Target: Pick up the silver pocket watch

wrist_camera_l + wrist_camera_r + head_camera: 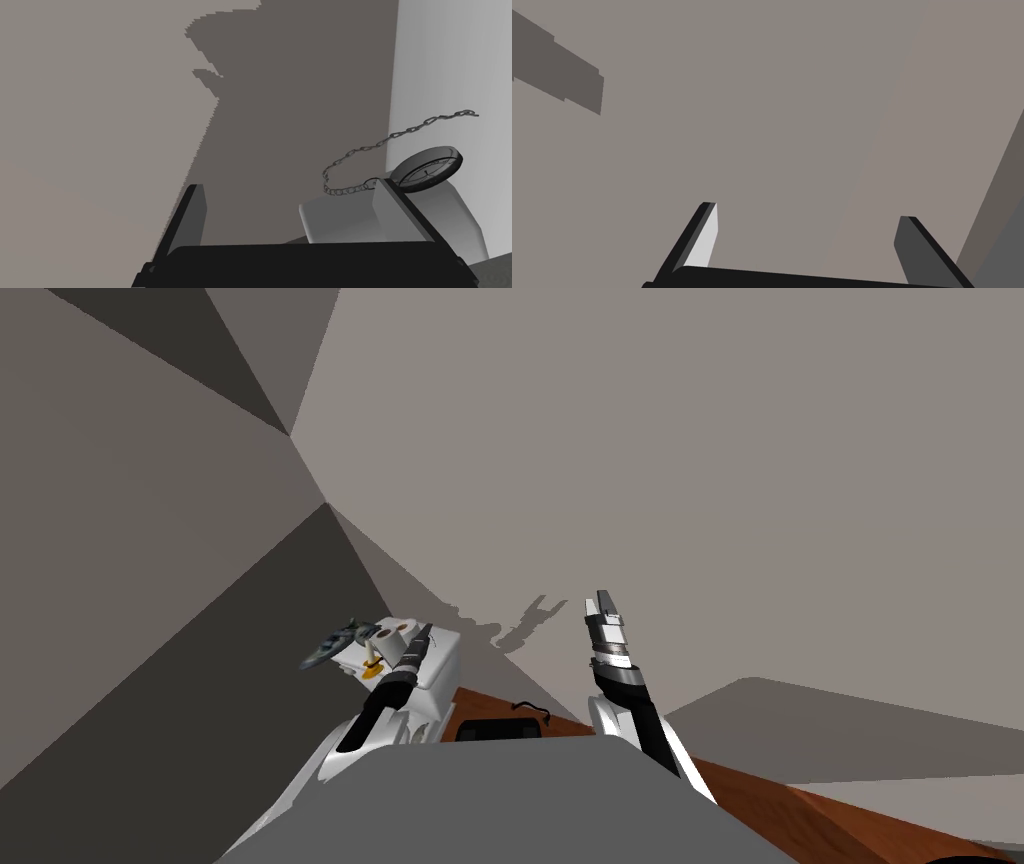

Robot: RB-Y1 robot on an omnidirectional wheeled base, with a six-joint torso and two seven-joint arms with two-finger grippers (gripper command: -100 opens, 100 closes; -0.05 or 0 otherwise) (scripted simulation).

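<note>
- Grey-brown walls meet in a corner ahead, plain, with open air between them and both arms.
- Low in the head view one reddish-brown wooden top runs off to the right and is cut by the picture's edge. One flat black object lies on it, its near side hidden.
- One white blocky stand sits at the wooden top's left end, and the left arm reaches over it.
- One round silver pocket watch with a pale grey dial lies tilted at the stand's edge. Its one link chain arcs out past that edge.
- The left gripper has its two fingers spread and holds nothing. The watch lies outside the gap, just beyond one fingertip; whether they touch is unclear.
- The right gripper is raised well apart from the stand, its two fingers also spread and empty.
- Perhaps three small things crowd the stand's far end, too small to name.
</note>
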